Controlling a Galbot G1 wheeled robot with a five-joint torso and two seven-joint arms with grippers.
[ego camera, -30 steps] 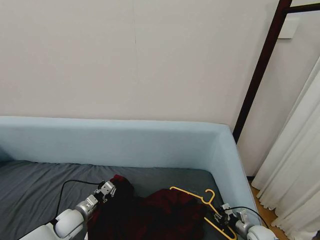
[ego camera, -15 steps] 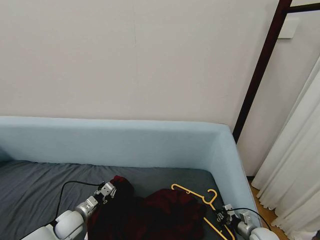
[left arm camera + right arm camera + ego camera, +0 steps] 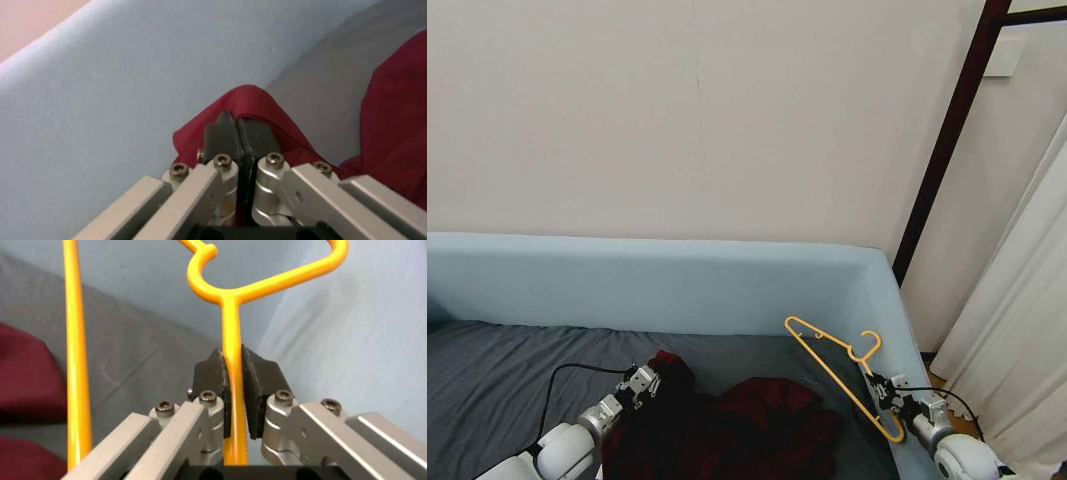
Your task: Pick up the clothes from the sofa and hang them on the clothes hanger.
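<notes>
A dark red garment (image 3: 727,435) lies crumpled on the grey sofa seat (image 3: 497,375). My left gripper (image 3: 640,380) is shut on a fold of the red garment (image 3: 250,102), close to the pale blue backrest. My right gripper (image 3: 882,390) is shut on the yellow hanger (image 3: 842,365), which is lifted off the seat and tilted beside the sofa's right arm. In the right wrist view the pads (image 3: 257,377) clamp one of the hanger's shoulder arms just beside its hook.
The pale blue sofa backrest (image 3: 657,285) and right arm (image 3: 882,330) wall in the seat. A dark rack post (image 3: 947,140) stands at the right, with white curtains (image 3: 1017,340) beside it. A black cable (image 3: 562,385) trails from the left arm.
The right gripper has lifted the yellow hanger up and to the right, clear of the red garment. The left gripper has stayed put on the cloth.
</notes>
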